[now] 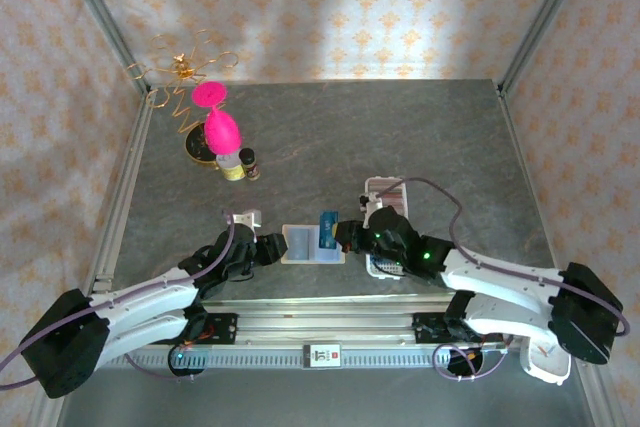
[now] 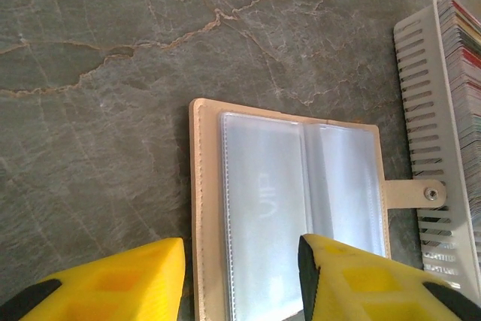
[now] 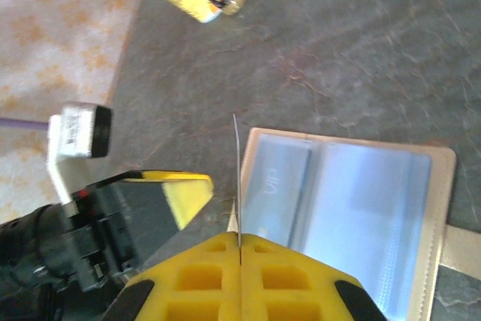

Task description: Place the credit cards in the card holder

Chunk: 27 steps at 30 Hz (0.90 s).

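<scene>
The tan card holder (image 1: pixel 300 245) lies open on the table, its clear sleeves up, its snap tab (image 2: pixel 421 194) pointing at the tray. My right gripper (image 3: pixel 239 242) is shut on a blue credit card (image 1: pixel 327 230), held on edge, a thin line (image 3: pixel 237 163), over the holder's (image 3: pixel 353 208) edge. My left gripper (image 2: pixel 240 276) is open, its yellow fingers (image 2: pixel 113 283) straddling the holder's (image 2: pixel 293 208) near left part without pinching it. More credit cards (image 2: pixel 466 73) stand stacked in the white tray.
The white slotted tray (image 1: pixel 378 187) sits just right of the holder, under my right arm. At the back left stand a pink goblet (image 1: pixel 220 127), a gold wire ornament (image 1: pixel 185 67) and small bottles (image 1: pixel 240 164). Metal frame rails border the table.
</scene>
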Motion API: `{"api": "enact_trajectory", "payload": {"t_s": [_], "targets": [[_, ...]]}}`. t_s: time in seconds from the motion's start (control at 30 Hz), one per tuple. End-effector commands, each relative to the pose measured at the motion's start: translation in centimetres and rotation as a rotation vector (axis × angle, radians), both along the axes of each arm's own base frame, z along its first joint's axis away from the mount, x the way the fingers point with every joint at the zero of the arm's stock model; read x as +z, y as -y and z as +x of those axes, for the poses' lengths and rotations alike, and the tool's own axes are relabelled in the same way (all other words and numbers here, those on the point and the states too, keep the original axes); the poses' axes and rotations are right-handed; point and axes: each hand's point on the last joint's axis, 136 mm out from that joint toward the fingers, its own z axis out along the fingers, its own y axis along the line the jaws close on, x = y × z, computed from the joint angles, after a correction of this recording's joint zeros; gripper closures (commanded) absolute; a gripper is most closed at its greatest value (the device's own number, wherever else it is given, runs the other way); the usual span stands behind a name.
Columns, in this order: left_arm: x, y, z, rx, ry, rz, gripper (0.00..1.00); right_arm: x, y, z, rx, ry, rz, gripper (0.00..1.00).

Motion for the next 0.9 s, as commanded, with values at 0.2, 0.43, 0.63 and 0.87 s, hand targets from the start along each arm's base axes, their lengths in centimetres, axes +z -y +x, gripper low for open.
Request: {"api": "enact_trajectory", "payload": {"t_s": [0.2,0.43,0.63,0.87], "targets": [[0.1,0.1,0.2,0.012,0.005,-0.005,0.59,-2.2,-2.5,1.5,-0.062,-0.105,0.088,1.0],[-0.2,0.3,0.0,0.0,-0.007,-0.009,0.67,-4.7,-3.6,1.9,-0.05,-0.147,0.034,1.0],[-0.6,0.5,-0.1,-0.01,-0.017,-0.008,0.7,-6.1,-3.3,2.0,-0.064,-0.163,-0.014,1.0],[-1.0,0.6,-0.2,-0.017,-0.032,-0.004,0.72,-7.3,-3.4,2.0,-0.058,-0.181,-0.058,1.0]]}}
